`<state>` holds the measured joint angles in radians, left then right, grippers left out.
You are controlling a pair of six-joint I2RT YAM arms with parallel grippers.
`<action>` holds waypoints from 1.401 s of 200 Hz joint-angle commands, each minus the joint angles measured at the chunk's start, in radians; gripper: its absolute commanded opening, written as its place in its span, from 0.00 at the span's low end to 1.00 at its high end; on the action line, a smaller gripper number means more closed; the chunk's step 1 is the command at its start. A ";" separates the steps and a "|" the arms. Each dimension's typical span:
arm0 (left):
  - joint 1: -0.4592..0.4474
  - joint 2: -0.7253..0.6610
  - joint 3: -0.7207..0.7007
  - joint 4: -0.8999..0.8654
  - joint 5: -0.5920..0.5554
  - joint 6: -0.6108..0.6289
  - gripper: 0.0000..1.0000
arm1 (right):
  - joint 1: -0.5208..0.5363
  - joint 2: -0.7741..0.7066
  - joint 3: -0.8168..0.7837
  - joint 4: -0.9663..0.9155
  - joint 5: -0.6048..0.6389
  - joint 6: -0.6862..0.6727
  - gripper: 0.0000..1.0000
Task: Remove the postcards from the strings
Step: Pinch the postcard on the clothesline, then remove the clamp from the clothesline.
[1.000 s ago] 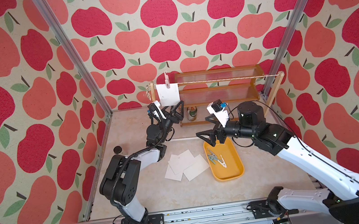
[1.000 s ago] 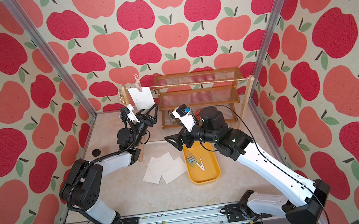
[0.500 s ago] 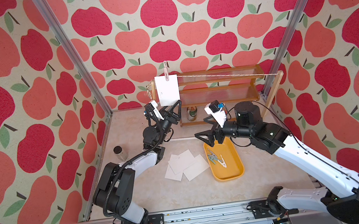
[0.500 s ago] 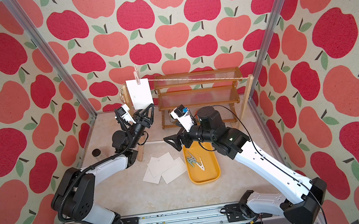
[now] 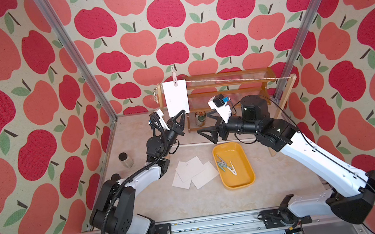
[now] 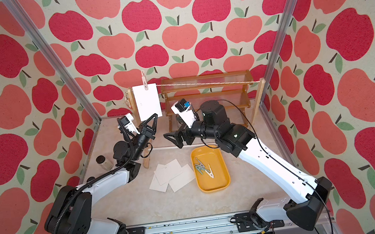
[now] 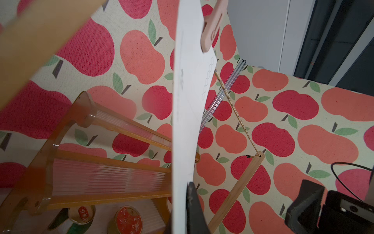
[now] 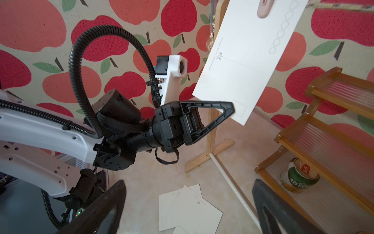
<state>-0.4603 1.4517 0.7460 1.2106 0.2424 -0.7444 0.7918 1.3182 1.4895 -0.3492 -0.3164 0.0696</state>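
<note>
One white postcard (image 5: 176, 97) (image 6: 147, 101) hangs from the twine string (image 5: 233, 80) under a pink clothespin (image 5: 174, 76). My left gripper (image 5: 179, 114) is shut on that card's lower edge. In the left wrist view the card (image 7: 186, 121) runs down between the jaws, with one dark finger (image 7: 194, 206) pressed flat against it. In the right wrist view the left gripper (image 8: 230, 110) pinches the card's bottom edge. My right gripper (image 5: 207, 126) (image 8: 188, 210) hangs open and empty to the card's right, above the table. Three loose postcards (image 5: 193, 172) lie overlapped on the table.
A yellow tray (image 5: 248, 178) holding several clothespins (image 5: 225, 165) sits right of the loose cards. A wooden shelf rack (image 5: 239, 91) with a can (image 5: 200, 118) stands behind the string. The right wooden post (image 5: 287, 99) leans at the back right. A small jar (image 5: 125, 159) stands by the left wall.
My left gripper rose to the hanging postcard and closed on its lower edge. The right gripper stayed open and shifted only slightly.
</note>
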 commanded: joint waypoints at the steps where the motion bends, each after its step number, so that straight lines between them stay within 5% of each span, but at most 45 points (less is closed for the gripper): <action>1: 0.016 -0.036 0.008 -0.047 0.036 0.006 0.00 | 0.002 0.058 0.141 -0.044 0.005 -0.041 0.99; 82: 0.073 -0.055 -0.013 -0.086 0.126 -0.100 0.00 | -0.084 0.490 0.862 -0.235 -0.072 0.036 0.98; 131: 0.082 -0.090 -0.008 -0.160 0.143 -0.088 0.00 | -0.160 0.705 1.077 -0.067 -0.261 0.229 0.98; 216: 0.103 -0.098 0.003 -0.183 0.190 -0.110 0.00 | -0.172 0.919 1.199 0.207 -0.403 0.470 0.99; 280: 0.109 -0.111 0.001 -0.199 0.195 -0.114 0.00 | -0.162 0.956 1.201 0.256 -0.479 0.506 0.78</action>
<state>-0.3592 1.3628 0.7422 1.0161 0.4133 -0.8478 0.6197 2.2536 2.6633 -0.1493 -0.7345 0.5381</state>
